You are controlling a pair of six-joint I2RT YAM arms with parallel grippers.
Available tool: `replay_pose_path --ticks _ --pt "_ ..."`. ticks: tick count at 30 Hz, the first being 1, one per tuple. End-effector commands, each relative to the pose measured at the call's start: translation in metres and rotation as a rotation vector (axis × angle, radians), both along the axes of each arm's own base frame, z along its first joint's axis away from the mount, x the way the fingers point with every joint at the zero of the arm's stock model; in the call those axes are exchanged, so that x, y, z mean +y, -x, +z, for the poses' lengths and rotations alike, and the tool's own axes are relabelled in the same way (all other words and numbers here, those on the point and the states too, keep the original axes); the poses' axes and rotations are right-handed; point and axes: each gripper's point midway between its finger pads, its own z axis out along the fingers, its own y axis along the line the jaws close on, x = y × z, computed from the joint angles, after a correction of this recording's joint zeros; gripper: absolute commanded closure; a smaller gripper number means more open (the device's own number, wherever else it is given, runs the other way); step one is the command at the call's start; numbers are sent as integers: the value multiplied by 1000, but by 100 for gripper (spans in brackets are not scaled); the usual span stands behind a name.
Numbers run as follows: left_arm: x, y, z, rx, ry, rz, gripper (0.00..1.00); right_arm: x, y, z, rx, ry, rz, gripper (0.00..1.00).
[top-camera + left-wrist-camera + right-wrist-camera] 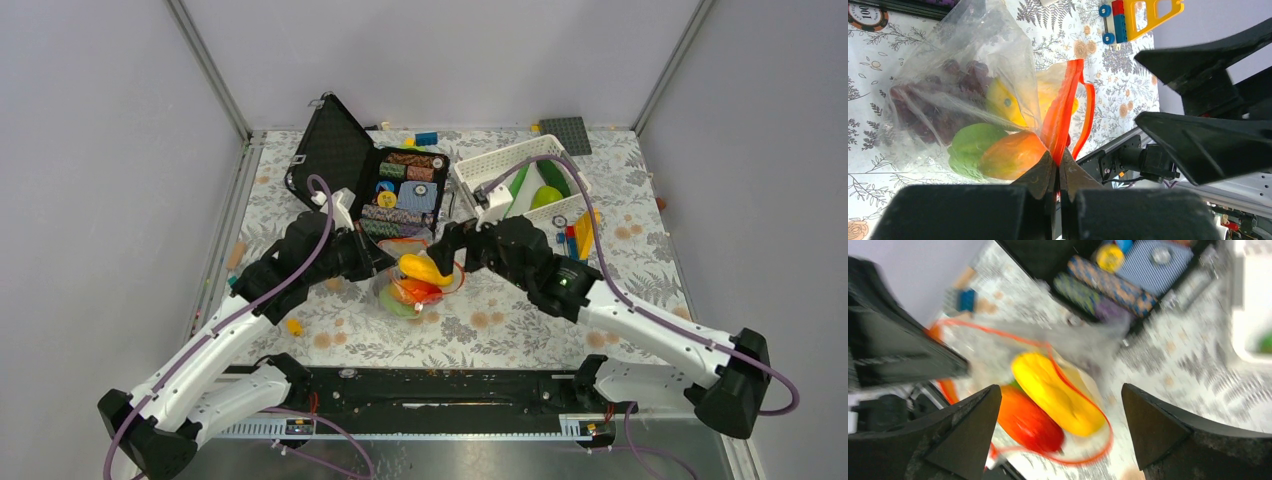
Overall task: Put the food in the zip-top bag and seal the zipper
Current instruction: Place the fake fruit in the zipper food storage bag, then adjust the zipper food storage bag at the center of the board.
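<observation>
Zip-top bag (963,65), clear and crinkly, rested on the patterned counter (520,320) between the two arms, just beyond the left fingers (1057,172). Those fingers were pressed fully together, pinching the red-orange zipper (1063,105) at one end. The right fingers (447,250) were spread as wide as they go and held nothing. They hovered directly over the bag's mouth.

Inside the bag were dark purple grapes (923,115), a green piece (973,142) and a red-orange mango (1028,422). A yellow piece (1058,390) lay at the mouth, below the gap between the right fingers. Whether it was fully inside could not be told.

The step in hand appeared to be loading food. To do it well, the left pinch should stay firm so the mouth stays open. The right fingers should lift straight away without snagging the zipper loop, and anything proud of the mouth would need nudging deeper before sealing.

The mouth faced up toward the right fingers, its zipper bowed into an open loop. The strip curved away from the left fingertips. The yellow piece's long axis lay slantwise across the gap between the right fingers.
</observation>
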Motion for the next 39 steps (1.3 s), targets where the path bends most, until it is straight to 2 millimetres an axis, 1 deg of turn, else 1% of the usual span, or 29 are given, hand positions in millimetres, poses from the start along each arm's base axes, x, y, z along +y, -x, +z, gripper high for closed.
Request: replay_pose_path --ticks 1,2,4,6,8,12,14,18,21,22,23,25,26,27,28,31,36,39 --pt "-2 -3 14 -65 17 -30 100 -62 26 -71 223 249 -148 4" --pt "-3 -4 14 -67 15 -33 100 -67 32 -78 251 265 -145 6" --pt "-3 -4 13 -67 12 -35 100 -68 40 -87 290 273 -130 10" --pt "-5 -4 13 -66 18 -41 100 -68 45 -93 316 276 -119 15" --pt "-6 -4 14 -67 24 -48 100 -68 45 -100 333 279 -127 17" --pt "-7 -3 14 -67 27 -55 100 -65 33 -112 339 281 -189 24" --pt "-7 -3 14 -66 26 -56 100 -59 27 -113 332 264 -200 27" --pt "-7 -2 12 -61 25 -60 100 -46 15 -112 320 226 -219 29" --pt "-8 -1 12 -58 23 -67 100 -42 6 -115 315 228 -252 31" --pt "-7 -1 10 -55 19 -66 100 -42 4 -116 318 231 -264 35" --pt "-6 0 11 -57 18 -64 100 -41 3 -116 320 228 -270 41" --pt "-5 -1 11 -59 13 -60 100 -35 5 -114 330 214 -240 63" --pt "-4 -1 11 -62 9 -58 100 -30 8 -109 329 204 -204 77" --pt "-4 -1 12 -65 6 -58 100 -25 13 -103 325 200 -153 94" --pt "-4 -1 13 -70 4 -62 100 -21 18 -95 316 194 -106 100" --pt "-6 -2 15 -84 -7 -83 100 -12 33 -61 275 151 26 100" --pt "-7 0 14 -59 -41 -115 100 -6 55 -5 275 99 152 100" --pt "-10 5 21 -71 -29 -152 100 -4 64 20 286 107 207 100"
